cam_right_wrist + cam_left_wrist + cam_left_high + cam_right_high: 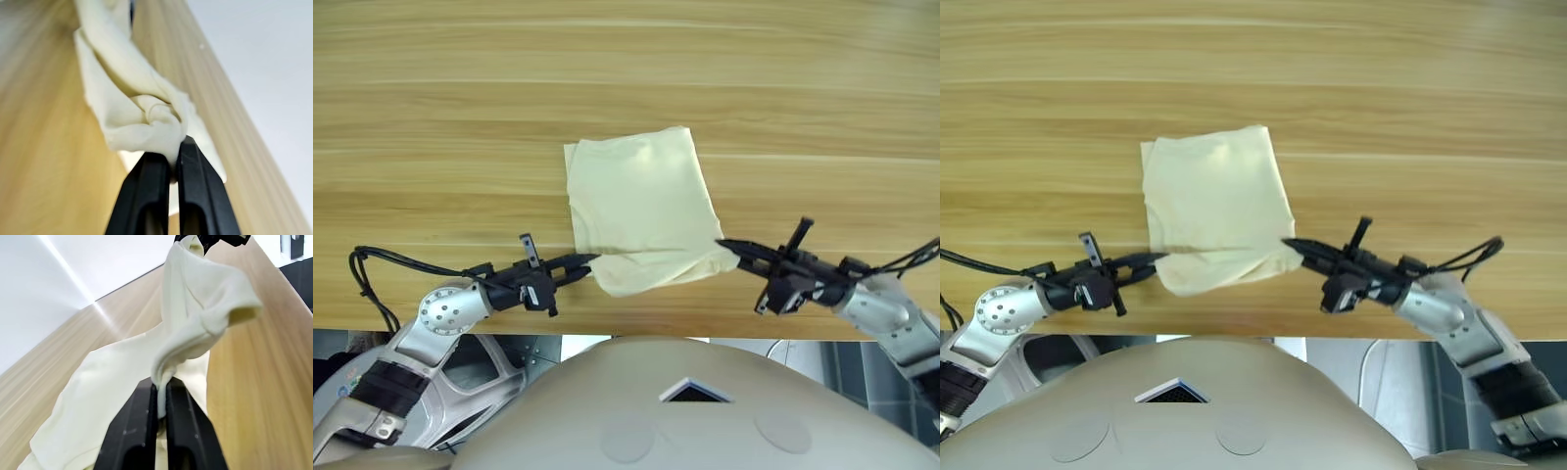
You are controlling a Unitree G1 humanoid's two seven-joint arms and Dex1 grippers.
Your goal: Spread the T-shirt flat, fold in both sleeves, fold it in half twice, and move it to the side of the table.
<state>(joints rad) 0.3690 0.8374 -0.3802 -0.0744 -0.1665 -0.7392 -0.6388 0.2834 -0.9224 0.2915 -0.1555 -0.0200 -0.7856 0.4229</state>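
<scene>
— Wood table point(431, 117): what's on it?
— Folded T-shirt point(641, 201), frame centre. I see left gripper point(591, 260) lower left, right gripper point(723, 243) lower right, each pinched tight on a near corner.

your t-shirt point(641, 206) is a plain pale yellow, close to cream, the same shade on every fold. the table point(460, 117) you see under it is light honey-brown wood, its grain running in long streaks, some darker and some paler. your left gripper point(587, 262) and right gripper point(729, 245) have black fingers on silver-grey wrists.
</scene>
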